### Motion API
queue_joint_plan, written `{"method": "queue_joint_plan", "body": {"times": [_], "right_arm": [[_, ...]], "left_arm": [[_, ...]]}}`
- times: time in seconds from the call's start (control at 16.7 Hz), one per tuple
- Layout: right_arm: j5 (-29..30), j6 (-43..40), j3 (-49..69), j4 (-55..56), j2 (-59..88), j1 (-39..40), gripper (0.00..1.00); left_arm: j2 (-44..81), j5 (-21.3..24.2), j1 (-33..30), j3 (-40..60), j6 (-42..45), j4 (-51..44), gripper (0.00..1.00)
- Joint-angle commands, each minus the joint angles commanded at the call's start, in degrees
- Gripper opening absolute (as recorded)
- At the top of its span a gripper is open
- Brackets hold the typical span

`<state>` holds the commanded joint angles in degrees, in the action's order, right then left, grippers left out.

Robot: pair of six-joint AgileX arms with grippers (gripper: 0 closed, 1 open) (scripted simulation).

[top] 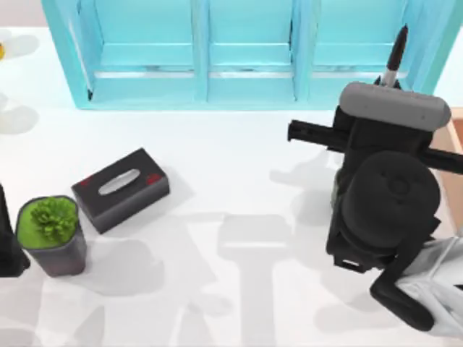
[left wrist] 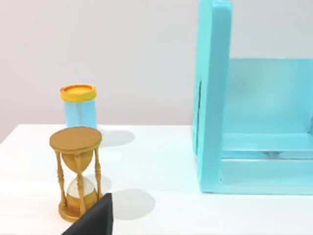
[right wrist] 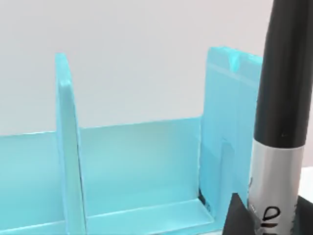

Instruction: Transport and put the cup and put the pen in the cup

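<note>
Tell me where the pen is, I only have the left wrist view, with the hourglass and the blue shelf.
Observer: The pen is held in the right gripper, at the top view's right side, in front of the turquoise shelf.
Operator: Which way does it point?
Observer: In the top view, its free black end reaches over the shelf's right-hand compartment.
Operator: What sits near my arm?
Observer: A potted plant stands beside the left arm at the table's left edge, with a black tissue box just to the plant's right.
</note>
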<state>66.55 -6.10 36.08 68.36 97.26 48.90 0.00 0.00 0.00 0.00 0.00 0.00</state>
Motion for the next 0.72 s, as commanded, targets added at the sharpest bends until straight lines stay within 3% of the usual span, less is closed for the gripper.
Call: {"method": "queue_joint_plan", "body": {"times": [0.66,0.72], "right_arm": [[0.0,0.0,0.0,0.0,0.0,0.0,0.98],[0.0,0.0,0.0,0.0,0.0,0.0,1.0]], "left_arm": [[0.0,0.0,0.0,0.0,0.0,0.0,1.0],[0.0,0.0,0.0,0.0,0.0,0.0,1.0]]}}
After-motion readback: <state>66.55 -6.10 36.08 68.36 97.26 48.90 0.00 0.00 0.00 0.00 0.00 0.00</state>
